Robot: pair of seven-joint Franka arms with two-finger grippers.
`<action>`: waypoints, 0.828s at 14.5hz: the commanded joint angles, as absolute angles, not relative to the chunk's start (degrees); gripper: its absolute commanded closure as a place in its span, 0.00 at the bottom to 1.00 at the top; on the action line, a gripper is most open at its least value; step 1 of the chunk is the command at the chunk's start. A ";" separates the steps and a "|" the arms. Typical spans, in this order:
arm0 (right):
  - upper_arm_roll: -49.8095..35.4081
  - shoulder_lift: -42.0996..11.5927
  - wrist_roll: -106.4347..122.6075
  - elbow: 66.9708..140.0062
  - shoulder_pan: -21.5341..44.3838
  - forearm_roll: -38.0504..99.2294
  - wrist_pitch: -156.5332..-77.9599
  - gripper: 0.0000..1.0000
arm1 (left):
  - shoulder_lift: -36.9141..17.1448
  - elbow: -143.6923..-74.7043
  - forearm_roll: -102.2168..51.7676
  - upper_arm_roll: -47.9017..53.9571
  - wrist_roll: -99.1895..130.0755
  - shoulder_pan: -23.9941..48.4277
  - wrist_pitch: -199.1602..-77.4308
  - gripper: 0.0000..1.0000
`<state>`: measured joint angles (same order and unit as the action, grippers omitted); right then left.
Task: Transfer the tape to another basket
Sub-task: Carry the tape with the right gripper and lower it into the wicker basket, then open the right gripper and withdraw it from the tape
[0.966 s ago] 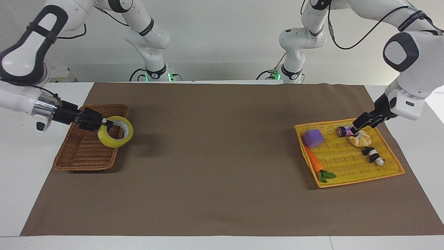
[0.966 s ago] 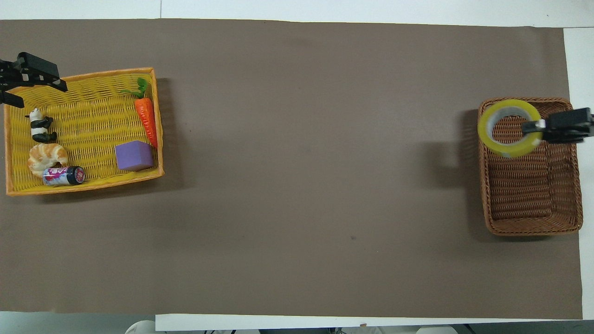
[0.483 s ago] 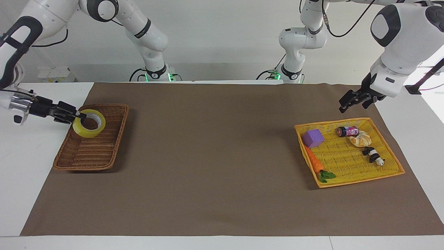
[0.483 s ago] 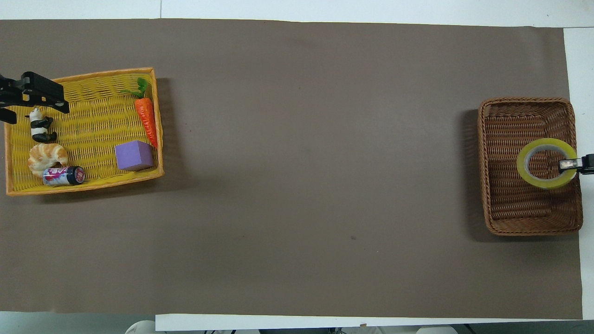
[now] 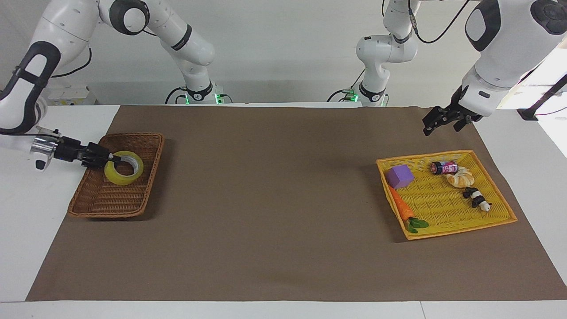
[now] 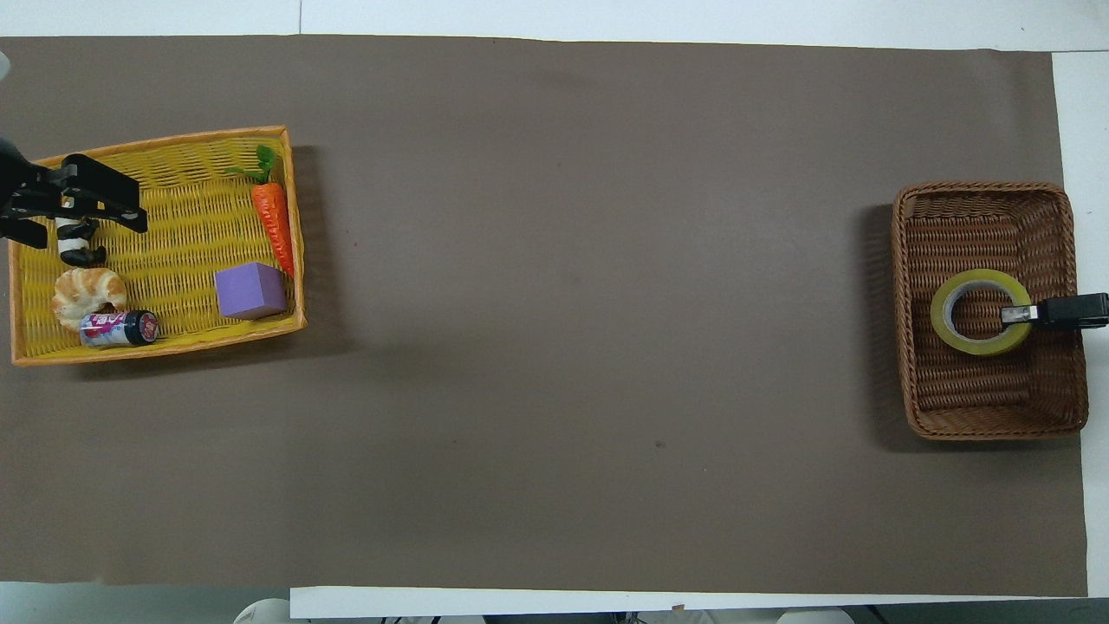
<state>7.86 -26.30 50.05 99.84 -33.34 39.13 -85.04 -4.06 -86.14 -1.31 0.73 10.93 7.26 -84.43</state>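
At the right arm's end of the bench, the right gripper [image 5: 110, 159] is still grasping the tape [image 5: 124, 168], now lowered inside the basket [image 5: 113, 204]; the left gripper [image 5: 438, 122], open, is rising away; release is probably next

We see both views bright and evenly lit from above, with sharp focus across the brown mat [image 5: 274, 199] and white counter [image 5: 26, 230], and no motion blur. Soft, short shadows fall beside the basket [image 6: 1053, 407] and the yellow tray [image 6: 173, 347] on the sides toward the middle of the counter, and a faint one lies on the mat in the facing view near the tray. In the facing view a strong white glare washes out the corner at the left arm's end.
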 commanded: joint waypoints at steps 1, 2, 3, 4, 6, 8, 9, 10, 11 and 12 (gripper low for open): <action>7.21 -23.82 51.15 101.95 -33.58 37.45 -86.31 0.75 | -3.17 -86.75 -0.26 0.79 10.63 7.38 -83.06 0.00; 7.12 -23.82 51.24 101.87 -33.31 36.05 -87.27 0.37 | -3.08 -86.66 -0.26 0.79 10.63 7.21 -83.06 0.00; 7.12 -23.82 51.59 101.87 -33.05 35.69 -88.23 0.00 | -2.38 -86.83 -0.09 0.79 10.63 7.29 -83.06 0.00; 7.12 -23.82 51.77 101.60 -33.05 35.51 -88.42 0.00 | -1.94 -87.01 0.00 0.79 10.72 7.21 -83.06 0.00; 7.03 -23.64 53.08 100.20 -32.35 34.90 -88.51 0.00 | -0.88 -88.06 0.00 0.79 10.72 7.12 -83.32 0.00; 7.03 -21.64 53.26 98.18 -29.37 29.48 -92.08 0.00 | 0.25 -89.64 0.09 0.88 10.72 7.21 -83.67 0.00; 6.94 -19.45 53.26 98.00 -27.62 25.62 -94.72 0.00 | 1.22 -91.04 0.09 0.88 10.72 7.38 -84.02 0.00; 6.86 -16.99 53.09 98.00 -25.51 21.92 -96.57 0.00 | 1.32 -91.40 0.17 0.88 10.72 7.38 -84.02 0.00; 6.94 -14.18 52.56 98.00 -22.97 18.23 -97.46 0.00 | 1.32 -91.41 0.18 0.88 10.72 7.30 -84.02 0.00; 6.94 -11.89 51.78 97.91 -20.68 14.80 -97.99 0.00 | 1.23 -91.32 0.18 0.97 10.72 7.21 -84.02 0.00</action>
<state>7.30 -18.20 52.88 96.38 -24.43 21.03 -96.13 -0.62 -89.01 -1.18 0.74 10.93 7.19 -83.58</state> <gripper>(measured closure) 0.000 0.000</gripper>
